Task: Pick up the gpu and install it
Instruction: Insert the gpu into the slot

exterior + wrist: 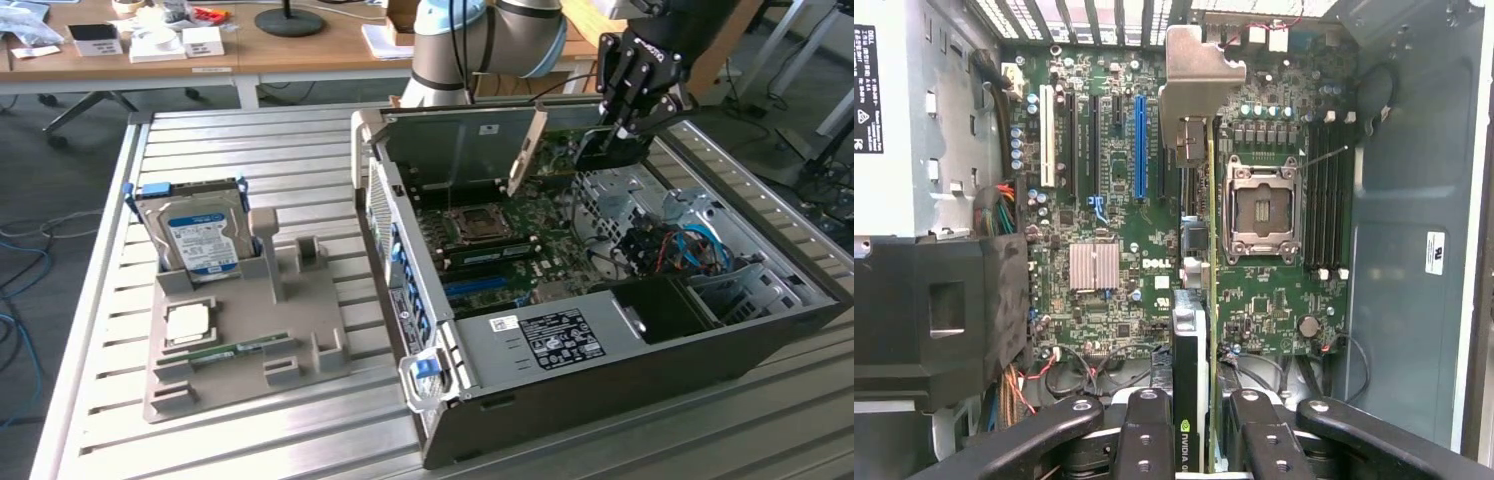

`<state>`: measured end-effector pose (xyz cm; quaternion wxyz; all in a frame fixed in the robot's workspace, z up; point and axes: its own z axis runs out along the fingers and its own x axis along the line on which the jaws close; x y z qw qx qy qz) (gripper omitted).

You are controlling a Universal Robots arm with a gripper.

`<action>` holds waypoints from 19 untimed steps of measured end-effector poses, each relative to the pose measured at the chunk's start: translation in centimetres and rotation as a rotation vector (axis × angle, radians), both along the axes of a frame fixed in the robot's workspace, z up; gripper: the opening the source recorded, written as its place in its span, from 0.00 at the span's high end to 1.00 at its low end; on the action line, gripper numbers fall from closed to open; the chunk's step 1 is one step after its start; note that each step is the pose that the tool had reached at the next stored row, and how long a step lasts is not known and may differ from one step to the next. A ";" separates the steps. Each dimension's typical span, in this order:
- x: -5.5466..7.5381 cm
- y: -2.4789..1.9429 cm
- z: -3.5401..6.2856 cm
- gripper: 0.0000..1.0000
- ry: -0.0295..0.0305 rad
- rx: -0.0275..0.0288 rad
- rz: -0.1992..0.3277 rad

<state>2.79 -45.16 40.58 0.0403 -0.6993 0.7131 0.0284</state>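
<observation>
- Install step under way: the gripper (627,128) has the gpu (594,155) clamped between its fingers, jaws narrowed onto the card's thin body.
- The card hangs over the open computer case (601,370), above the motherboard (1104,200) and not seated, by my reading.
- From the wrist, the gpu (1192,330) runs edge-on away from the gripper (1199,420), its line falling between the blue slot (1140,145) and the processor socket (1259,210).
- Seating it calls for the card's edge square over a slot and the bracket (1199,80) meeting the rear openings (a tilt would likely jam it).
- Looks: thin dark card, green board edge, silvery bracket at the far end.
</observation>
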 end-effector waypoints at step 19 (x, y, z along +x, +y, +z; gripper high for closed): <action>-1.1 0.00 -0.03 0.73 0.0000 0.0000 0.000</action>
